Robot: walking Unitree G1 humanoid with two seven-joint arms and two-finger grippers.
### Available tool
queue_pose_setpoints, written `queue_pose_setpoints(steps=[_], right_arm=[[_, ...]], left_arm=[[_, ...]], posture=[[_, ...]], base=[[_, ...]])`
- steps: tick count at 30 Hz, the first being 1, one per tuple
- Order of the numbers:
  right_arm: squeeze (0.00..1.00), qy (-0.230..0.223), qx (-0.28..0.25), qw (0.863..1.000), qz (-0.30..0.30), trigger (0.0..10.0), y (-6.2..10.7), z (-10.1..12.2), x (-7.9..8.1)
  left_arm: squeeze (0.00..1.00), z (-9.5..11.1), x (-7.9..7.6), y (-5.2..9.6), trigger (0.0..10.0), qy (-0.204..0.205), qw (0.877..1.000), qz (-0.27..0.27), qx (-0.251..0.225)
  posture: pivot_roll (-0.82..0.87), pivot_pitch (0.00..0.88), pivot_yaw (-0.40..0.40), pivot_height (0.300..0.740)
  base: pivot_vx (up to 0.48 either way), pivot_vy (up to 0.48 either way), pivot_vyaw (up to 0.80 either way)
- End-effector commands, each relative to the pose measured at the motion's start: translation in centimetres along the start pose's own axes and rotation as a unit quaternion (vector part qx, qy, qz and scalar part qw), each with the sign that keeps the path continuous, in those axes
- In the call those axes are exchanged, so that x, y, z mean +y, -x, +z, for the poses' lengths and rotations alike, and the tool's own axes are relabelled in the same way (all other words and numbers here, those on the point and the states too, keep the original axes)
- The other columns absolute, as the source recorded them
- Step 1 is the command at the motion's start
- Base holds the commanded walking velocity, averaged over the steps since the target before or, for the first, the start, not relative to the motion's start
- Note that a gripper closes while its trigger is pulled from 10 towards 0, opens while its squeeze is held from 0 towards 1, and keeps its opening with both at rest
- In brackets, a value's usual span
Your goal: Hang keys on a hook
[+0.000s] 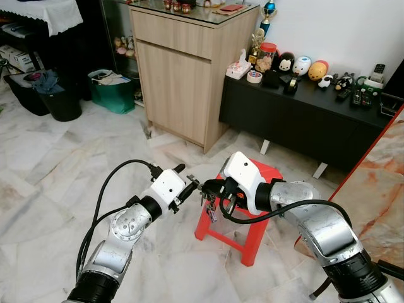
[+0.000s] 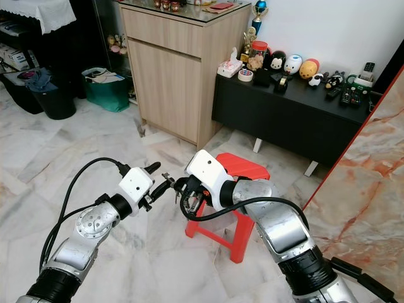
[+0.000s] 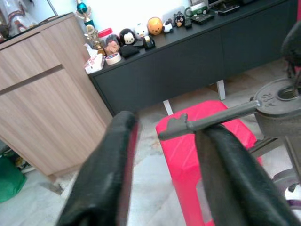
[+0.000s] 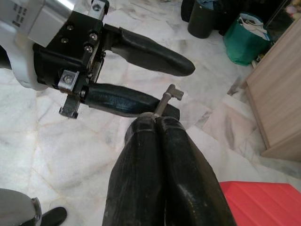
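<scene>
Right hand [image 4: 155, 117] clamped on keys [image 1: 209, 203], left hand [image 1: 187, 183] spread alongside

head stereo downward, wrist views close

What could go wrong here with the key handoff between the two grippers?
1. The left gripper stands open around the key with the blade close to one finger, off centre in the gap; closing now may pinch only the tip, or miss.
2. The right gripper is shut on the key near its head, with the rest of the bunch dangling; an early release could drop it onto the red stool or the marble floor.
</scene>
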State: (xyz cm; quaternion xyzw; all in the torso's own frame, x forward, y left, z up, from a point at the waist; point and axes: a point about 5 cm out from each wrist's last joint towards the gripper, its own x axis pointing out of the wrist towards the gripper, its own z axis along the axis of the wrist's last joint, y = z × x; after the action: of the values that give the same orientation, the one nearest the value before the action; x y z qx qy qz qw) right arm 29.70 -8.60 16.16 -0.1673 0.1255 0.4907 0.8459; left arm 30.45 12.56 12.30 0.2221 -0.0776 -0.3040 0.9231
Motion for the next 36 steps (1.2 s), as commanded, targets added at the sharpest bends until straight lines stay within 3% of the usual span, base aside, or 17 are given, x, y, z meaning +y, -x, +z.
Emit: queue_pose_setpoints(steps=[1,24,36], right_arm=[[0.00,0.015,-0.004,1.000,-0.001,10.0,0.2,0.4,0.0],[0.00,0.015,0.007,1.000,-0.013,10.0,0.1,-0.1,-0.7],[0.00,-0.021,0.058,0.997,-0.036,10.0,0.4,-3.8,-1.8]], left_arm=[[0.00,0.1,-0.2,-0.1,0.0,0.008,1.000,-0.006,-0.009],[0.00,0.2,-1.1,0.2,0.0,0.018,0.999,-0.039,-0.015],[0.00,0.1,-1.0,0.5,0.0,0.023,0.999,-0.041,-0.012]], posture=[[0.06,0.000,-0.100,0.740],[0.06,0.000,-0.099,0.740],[0.07,0.000,-0.099,0.740]], base=[[0.000,0.000,0.00],[0.000,0.000,0.00],[0.000,0.000,0.00]])
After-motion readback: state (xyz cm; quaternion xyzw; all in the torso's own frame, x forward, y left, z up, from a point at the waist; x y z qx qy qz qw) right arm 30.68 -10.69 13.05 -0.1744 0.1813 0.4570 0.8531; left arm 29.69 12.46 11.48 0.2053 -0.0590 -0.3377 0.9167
